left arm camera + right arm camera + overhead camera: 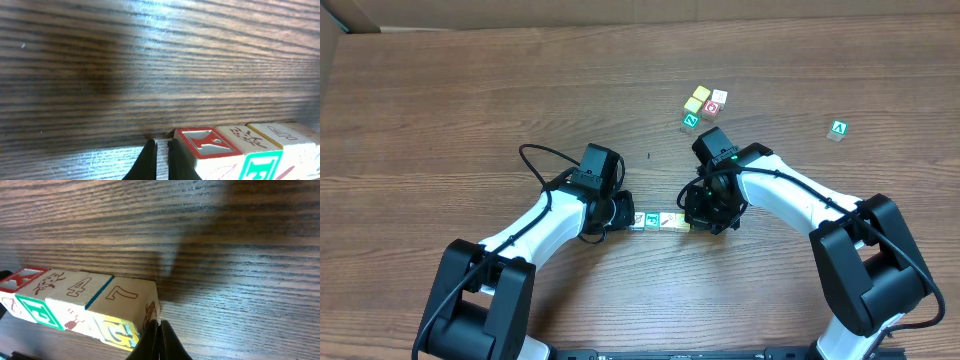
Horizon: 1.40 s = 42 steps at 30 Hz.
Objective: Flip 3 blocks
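- The left claw [620,213] sits low on the table [440,110], pinched shut and holding nothing (its own camera shows only a sliver between the tips). I'd say no flip is under way; it looks like bracing or squaring up.
- Just to its right begins the row of blocks [660,220], touching side to side in a straight line between the two claws. The red-framed cube [202,142] is the near end, right against the left claw's finger, though I can't tell if they actually touch.
- The right wrist view shows four tops: red frame, an animal drawing, a 4, then the cube marked 7 [122,295].
- The right claw [698,218] is closed too and empty, its tips at the outer lower corner of that last cube.
- Next, I reckon, one claw must open to take an end cube across its sides, or lever it over. The middle ones leave no room for fingers.
- The loose cubes [705,105] farther back sit bunched together, all but one.
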### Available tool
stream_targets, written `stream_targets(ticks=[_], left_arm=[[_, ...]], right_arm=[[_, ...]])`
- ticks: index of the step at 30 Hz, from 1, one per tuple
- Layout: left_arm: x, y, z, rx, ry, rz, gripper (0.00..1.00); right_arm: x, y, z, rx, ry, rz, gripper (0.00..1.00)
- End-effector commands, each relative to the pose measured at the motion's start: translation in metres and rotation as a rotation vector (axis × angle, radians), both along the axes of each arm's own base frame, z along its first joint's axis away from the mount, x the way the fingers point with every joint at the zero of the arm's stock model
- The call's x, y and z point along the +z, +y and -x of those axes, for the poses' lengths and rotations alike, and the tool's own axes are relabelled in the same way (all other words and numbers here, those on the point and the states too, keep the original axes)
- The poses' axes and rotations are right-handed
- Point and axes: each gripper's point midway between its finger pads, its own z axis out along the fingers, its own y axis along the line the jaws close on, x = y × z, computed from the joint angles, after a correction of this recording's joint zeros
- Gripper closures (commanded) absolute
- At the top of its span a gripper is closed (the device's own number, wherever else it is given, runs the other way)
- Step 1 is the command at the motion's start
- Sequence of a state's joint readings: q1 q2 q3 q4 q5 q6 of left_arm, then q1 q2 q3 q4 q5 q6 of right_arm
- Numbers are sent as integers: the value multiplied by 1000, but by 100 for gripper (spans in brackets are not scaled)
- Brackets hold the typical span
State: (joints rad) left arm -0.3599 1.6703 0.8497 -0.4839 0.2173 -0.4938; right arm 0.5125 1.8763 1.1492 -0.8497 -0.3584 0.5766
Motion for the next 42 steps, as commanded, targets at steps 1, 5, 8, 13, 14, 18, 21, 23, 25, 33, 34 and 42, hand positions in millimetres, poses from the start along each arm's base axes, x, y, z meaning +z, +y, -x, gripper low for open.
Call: stream_targets(ticks=[1, 5, 8, 13, 14, 18, 21, 23, 25, 33, 34, 42], left_arm=[[2, -5, -4, -19, -13, 16, 96], [2, -5, -6, -19, -18, 19, 96], [2, -3, -7, -16, -23, 6, 96], [1, 1, -9, -8, -33, -18, 96], [1, 2, -9, -6, -36, -22, 96], [1, 5, -13, 1, -54, -43, 96], [2, 5, -18, 4, -73, -43, 96], [3, 4, -21, 5, -85, -38, 96], [4, 3, -23, 5, -96, -34, 96], [6, 2, -29, 8, -122, -32, 96], [6, 2, -30, 8, -124, -31, 96], [7, 4, -35, 16, -149, -45, 96]], right_arm=[[10, 11, -3, 17, -31, -22, 96], [10, 19, 4, 47, -32, -23, 96], [10, 25, 9, 71, -32, -23, 96], [10, 30, 16, 71, -19, -17, 96], [10, 31, 17, 75, -18, -17, 96], [10, 31, 23, 65, 4, -4, 96], [10, 32, 28, 72, 15, 3, 96], [10, 34, 32, 64, 26, 10, 96], [10, 36, 35, 61, 34, 14, 96], [10, 45, 45, 57, 53, 15, 96], [10, 45, 46, 58, 55, 13, 96], [13, 50, 51, 43, 87, -7, 96]])
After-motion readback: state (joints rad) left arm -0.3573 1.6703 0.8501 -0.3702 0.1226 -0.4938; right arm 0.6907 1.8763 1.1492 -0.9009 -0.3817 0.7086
